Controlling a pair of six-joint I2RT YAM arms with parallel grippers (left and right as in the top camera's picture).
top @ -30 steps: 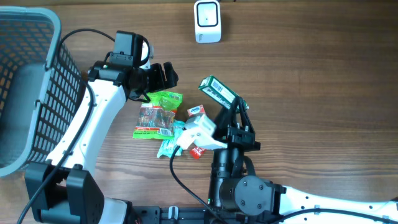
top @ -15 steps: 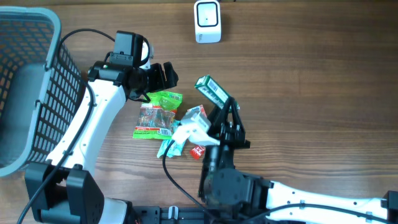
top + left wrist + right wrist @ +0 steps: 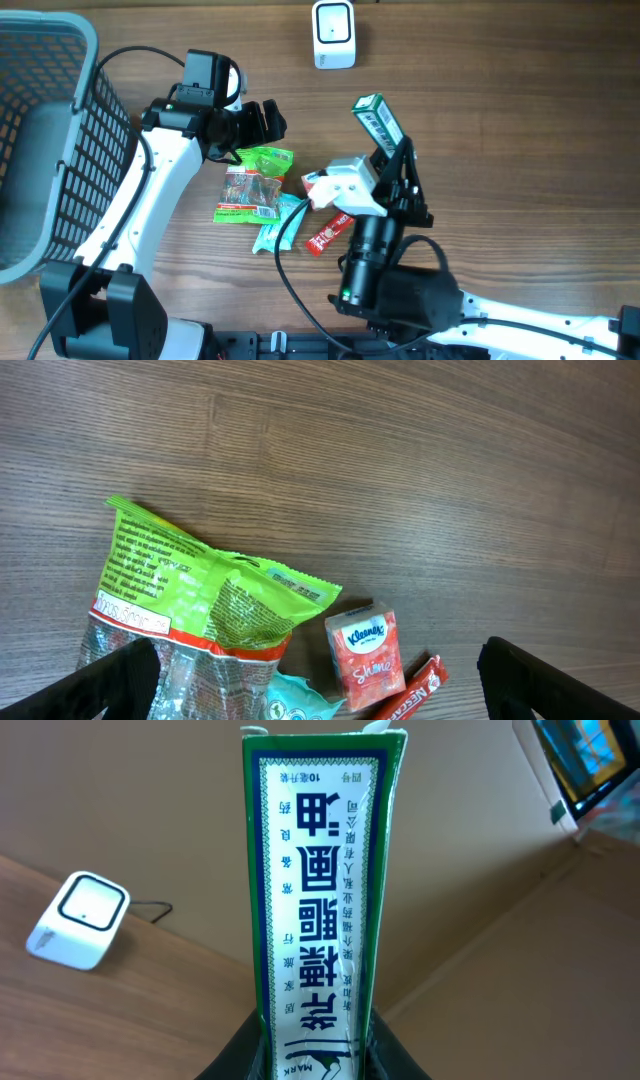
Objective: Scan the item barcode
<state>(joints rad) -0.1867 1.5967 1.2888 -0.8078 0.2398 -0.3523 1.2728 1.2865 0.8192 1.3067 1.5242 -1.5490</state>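
Right pincer point(image 3: 393, 165): clamped tight on the green box point(image 3: 378, 122), gripping its lower end.
Green box, overhead: up off the tabletop point(image 3: 520, 110) and tilted, near the scanner point(image 3: 333, 33), on the robot's side of it and a touch to its right.
Green box, right wrist only: the narrow face fills the middle, Chinese print upside down. The scanner sits low and left behind it, well apart, with a thin cable trailing off.
Left pincer point(image 3: 262, 122): spread wide, nothing in it, hanging over the pile left of the scanner and nearer the robot.
Left wrist only: labels you can read. There's a Kleenex pack point(image 3: 365, 648), a red Nescafé stick point(image 3: 410, 695) just beside it, a green snack bag point(image 3: 190, 600) and a corner of a teal packet point(image 3: 300, 698).
Overhead only: grey mesh basket point(image 3: 60, 150), far left of the scanner.
Surface: brown wood-grain tabletop.
Room: brown cardboard point(image 3: 480, 940) rising behind the scanner, caught by the right wrist alone.
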